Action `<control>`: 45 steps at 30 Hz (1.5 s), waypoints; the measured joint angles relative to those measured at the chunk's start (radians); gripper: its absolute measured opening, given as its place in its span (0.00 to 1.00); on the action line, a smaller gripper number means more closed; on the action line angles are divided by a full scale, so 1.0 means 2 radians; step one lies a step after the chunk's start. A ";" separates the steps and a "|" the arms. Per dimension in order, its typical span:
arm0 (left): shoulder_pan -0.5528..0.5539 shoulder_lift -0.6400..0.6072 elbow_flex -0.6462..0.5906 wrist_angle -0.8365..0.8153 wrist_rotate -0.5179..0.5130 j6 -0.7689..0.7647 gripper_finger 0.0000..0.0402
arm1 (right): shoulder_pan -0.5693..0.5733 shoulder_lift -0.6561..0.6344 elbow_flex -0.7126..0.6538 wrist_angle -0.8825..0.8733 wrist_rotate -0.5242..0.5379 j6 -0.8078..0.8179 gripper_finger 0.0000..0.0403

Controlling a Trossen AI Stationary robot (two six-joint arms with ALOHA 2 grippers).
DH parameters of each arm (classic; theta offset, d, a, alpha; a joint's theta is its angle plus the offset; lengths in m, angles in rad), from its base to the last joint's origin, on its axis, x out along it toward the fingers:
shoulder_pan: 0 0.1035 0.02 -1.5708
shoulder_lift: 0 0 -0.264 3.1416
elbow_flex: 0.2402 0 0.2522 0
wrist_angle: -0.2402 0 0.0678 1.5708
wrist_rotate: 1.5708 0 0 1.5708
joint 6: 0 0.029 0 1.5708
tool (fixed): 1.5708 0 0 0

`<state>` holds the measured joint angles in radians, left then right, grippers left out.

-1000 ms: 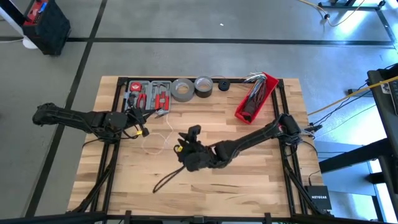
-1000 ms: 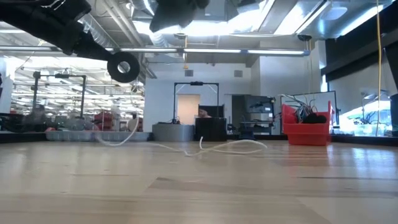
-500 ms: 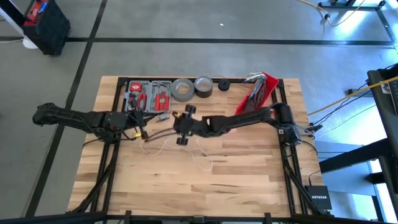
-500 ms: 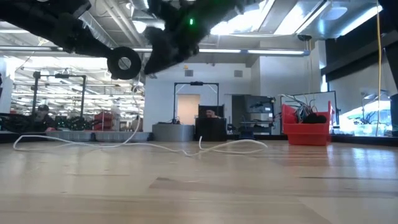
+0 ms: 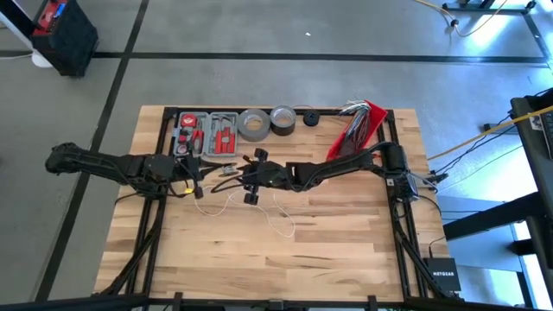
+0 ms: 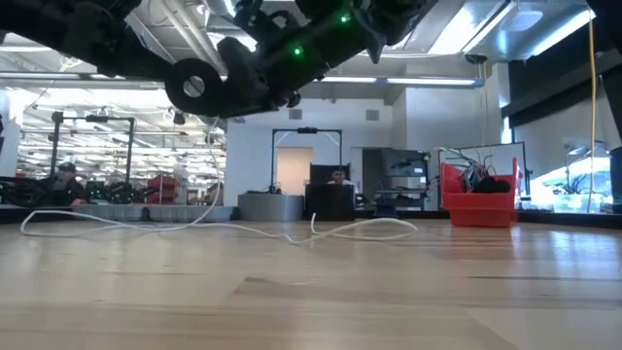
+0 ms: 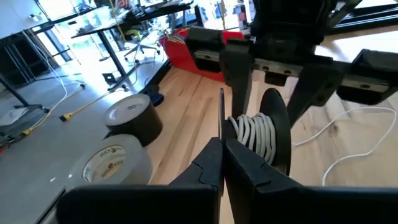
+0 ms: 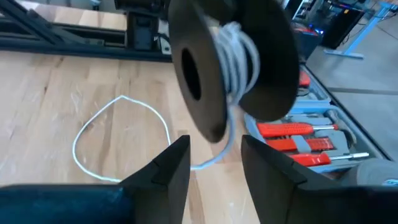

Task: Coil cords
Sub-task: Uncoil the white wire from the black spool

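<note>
My left gripper (image 7: 221, 155) is shut on a black spool (image 7: 261, 130) wound with the thin white cord, held above the table left of centre (image 5: 226, 171). The spool also shows in the low view (image 6: 194, 87). My right gripper (image 8: 211, 162) is open and faces the spool (image 8: 230, 56) from the table's right. Its fingers (image 7: 239, 81) stand just short of the spool, on either side of the cord hanging from it. The rest of the cord (image 5: 281, 223) lies in loose loops on the table (image 6: 360, 228). My left gripper pinches the rim of the spool's far flange (image 7: 221, 118) between its two shut fingers, coming level from the table's left. The spool is lifted clear of the table. The cord (image 8: 229, 134) hangs slack from it down to the table.
A grey tool case with red tools (image 5: 206, 134), two grey tape rolls (image 5: 253, 125) (image 5: 282, 118) and a small black roll (image 5: 311, 118) line the far edge. A red bin (image 5: 356, 134) with wires stands at the far right. The near half of the table is bare wood.
My right gripper has gone from the table's middle toward the far edge and left, up to the spool in my left gripper, and has turned to face it. A length of cord that was off the table now lies spread in loops on the wood.
</note>
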<state>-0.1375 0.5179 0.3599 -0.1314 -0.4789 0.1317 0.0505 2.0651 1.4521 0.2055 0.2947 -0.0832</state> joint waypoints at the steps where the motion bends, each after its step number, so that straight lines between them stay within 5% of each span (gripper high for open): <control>1: 0.000 0.000 0.000 0.000 0.000 0.000 0.01 | 0.000 0.000 0.000 0.001 0.000 0.000 0.36; 11: 0.000 0.000 0.000 -0.004 0.001 0.003 0.01 | 0.003 -0.002 0.000 -0.015 0.017 -0.048 0.03; 20: 0.000 0.000 0.000 -0.008 0.000 0.003 0.01 | 0.051 -0.037 0.000 -0.024 0.149 -0.126 0.04; 25: 0.000 0.000 0.000 0.000 0.004 -0.002 0.01 | 0.080 -0.046 0.001 0.041 0.136 -0.162 0.02; 32: 0.000 0.001 0.000 0.013 -0.002 -0.021 0.01 | 0.085 -0.046 0.001 0.099 0.027 -0.156 0.02; 45: 0.000 0.012 0.000 0.041 -0.002 -0.048 0.01 | 0.080 -0.029 0.001 0.107 0.042 -0.152 0.01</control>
<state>-0.1368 0.5412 0.3595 -0.0499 -0.4832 0.0366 0.2111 2.0075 1.4540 0.4187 0.3789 -0.3862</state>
